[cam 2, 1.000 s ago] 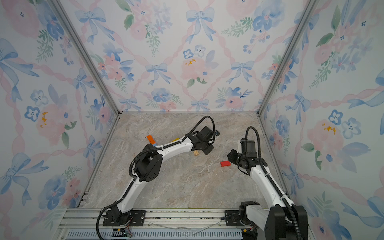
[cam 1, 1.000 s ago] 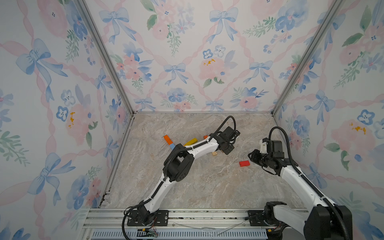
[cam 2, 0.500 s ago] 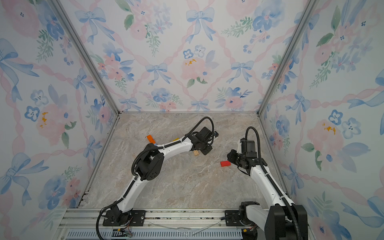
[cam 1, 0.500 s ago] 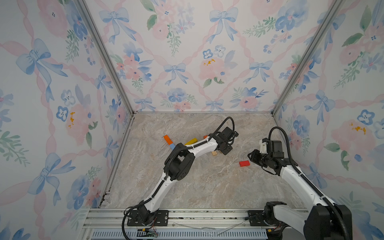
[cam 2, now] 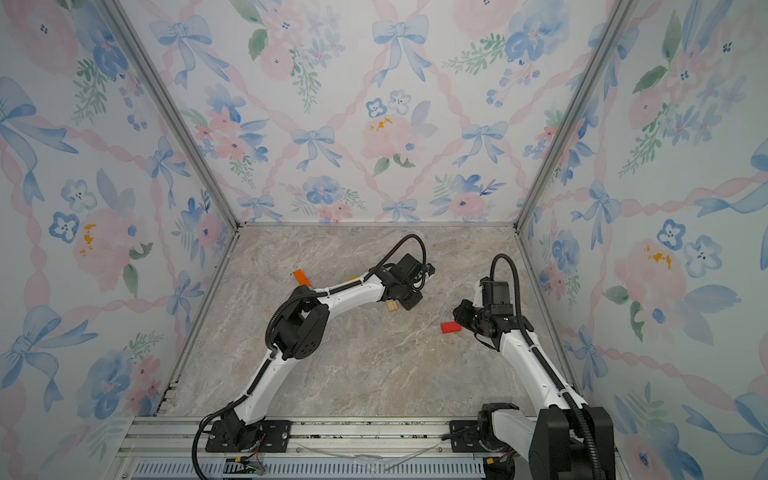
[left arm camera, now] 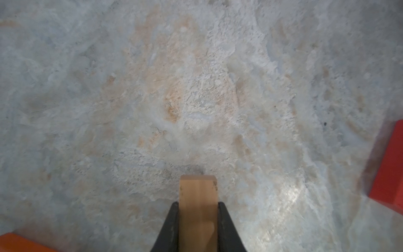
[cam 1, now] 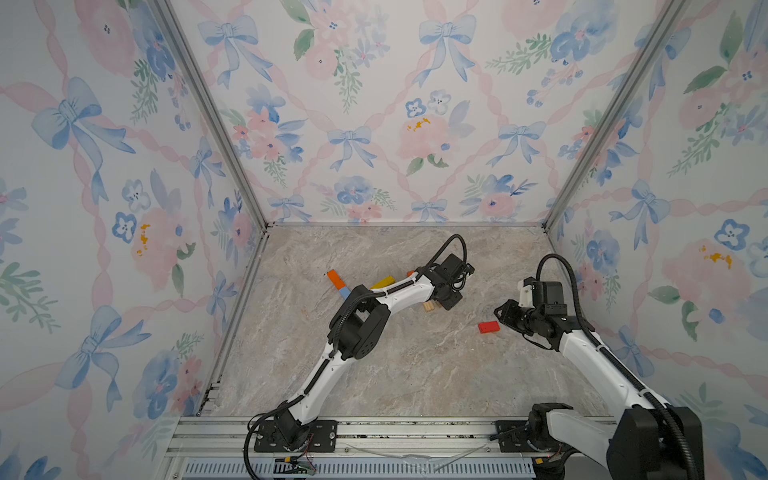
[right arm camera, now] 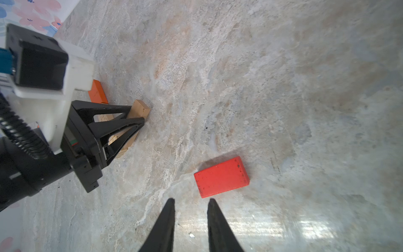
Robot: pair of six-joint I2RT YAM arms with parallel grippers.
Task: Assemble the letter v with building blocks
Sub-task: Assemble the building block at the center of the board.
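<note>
Lying flat: red rectangular block (right arm camera: 221, 176)

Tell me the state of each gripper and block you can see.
Left gripper: shut on tan block.
Tan block: held by its sides.
Right gripper: open, empty.
Red block: lying flat, free.
Yellow block: flat, partly hidden.
Orange block: flat, free.
Blue block: flat, free.

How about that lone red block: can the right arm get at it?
Probably yes. The right gripper sits just short of the red block, jaws apart and empty, nothing between them.
</note>
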